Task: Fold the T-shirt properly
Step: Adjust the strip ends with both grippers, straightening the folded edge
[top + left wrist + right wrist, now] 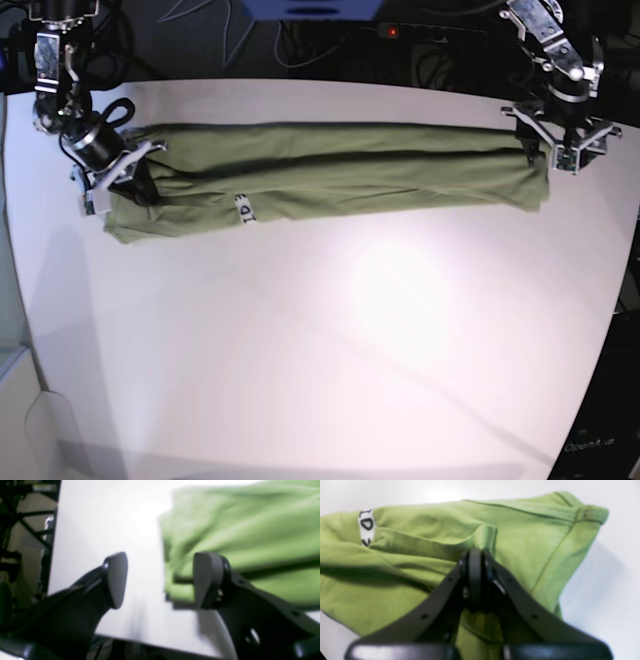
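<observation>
T-shirt (330, 180) lies as a long narrow band across the far part of the counter (320, 340), running left to right. Lengthwise folds look done: sides are tucked in, with several layers stacked. White tag (242, 209) shows on the near edge, left of centre.

Right pincer (475, 555), at the scene's left end, is clamped tight on a pinch of cloth near a hemmed corner; no gap shows between the jaws.

Left pincer (160, 580), at the scene's right end, is wide open and holds nothing. One pad sits against the stacked edge of the band, the other over bare counter.

My read: roughly halfway. The crosswise folds are left, bringing the ends together into a compact rectangle. The left end also looks rumpled and may need smoothing.
</observation>
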{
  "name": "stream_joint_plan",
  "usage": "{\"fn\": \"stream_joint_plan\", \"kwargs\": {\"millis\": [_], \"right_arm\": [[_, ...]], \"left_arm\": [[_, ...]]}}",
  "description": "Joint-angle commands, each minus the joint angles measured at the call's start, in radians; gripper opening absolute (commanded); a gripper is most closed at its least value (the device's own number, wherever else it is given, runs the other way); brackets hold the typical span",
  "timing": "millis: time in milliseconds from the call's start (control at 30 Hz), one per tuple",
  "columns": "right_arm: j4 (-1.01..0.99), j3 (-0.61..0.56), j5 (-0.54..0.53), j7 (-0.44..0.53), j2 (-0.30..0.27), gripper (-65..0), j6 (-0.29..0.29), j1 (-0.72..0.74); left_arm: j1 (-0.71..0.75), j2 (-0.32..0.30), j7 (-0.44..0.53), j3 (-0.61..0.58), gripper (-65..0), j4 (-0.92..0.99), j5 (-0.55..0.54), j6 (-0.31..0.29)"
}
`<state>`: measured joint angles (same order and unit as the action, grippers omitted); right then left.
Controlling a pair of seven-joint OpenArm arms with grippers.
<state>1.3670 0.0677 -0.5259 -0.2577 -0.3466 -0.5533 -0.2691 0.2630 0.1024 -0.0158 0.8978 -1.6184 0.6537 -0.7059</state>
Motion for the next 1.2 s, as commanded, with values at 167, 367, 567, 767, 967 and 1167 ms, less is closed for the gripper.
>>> {"fn": "stream_joint_plan", "kwargs": {"millis": [167,367,567,767,967,1167], "right_arm": [[0.007,0.005,0.006,-0.001,-0.015,-64.3,0.002,0.009],[0.007,-0.024,0.006,-0.001,-0.019,-64.3,0.002,0.011],[0.007,-0.029,0.006,-0.001,-0.019,-64.3,0.002,0.011],[0.007,-0.029,0.008,-0.001,-0.021,-64.3,0.002,0.012],[0.007,-0.029,0.008,-0.001,-0.021,-64.3,0.002,0.012],[0.007,-0.029,0.008,-0.001,-0.035,-64.3,0.002,0.011]], "left_arm": [[-0.02,-0.008,0.021,0.017,-25.4,-0.004,-0.015,0.008],[-0.061,0.013,0.02,0.019,-25.3,0.034,-0.007,0.008],[-0.072,0.013,0.018,0.017,-25.3,0.1,-0.005,0.008],[-0.075,0.012,0.018,0.017,-25.3,0.186,-0.005,0.008],[-0.101,0.004,0.018,0.019,-25.8,0.283,-0.005,0.008],[-0.101,0.004,0.018,0.017,-53.2,0.289,-0.005,0.008]]}}
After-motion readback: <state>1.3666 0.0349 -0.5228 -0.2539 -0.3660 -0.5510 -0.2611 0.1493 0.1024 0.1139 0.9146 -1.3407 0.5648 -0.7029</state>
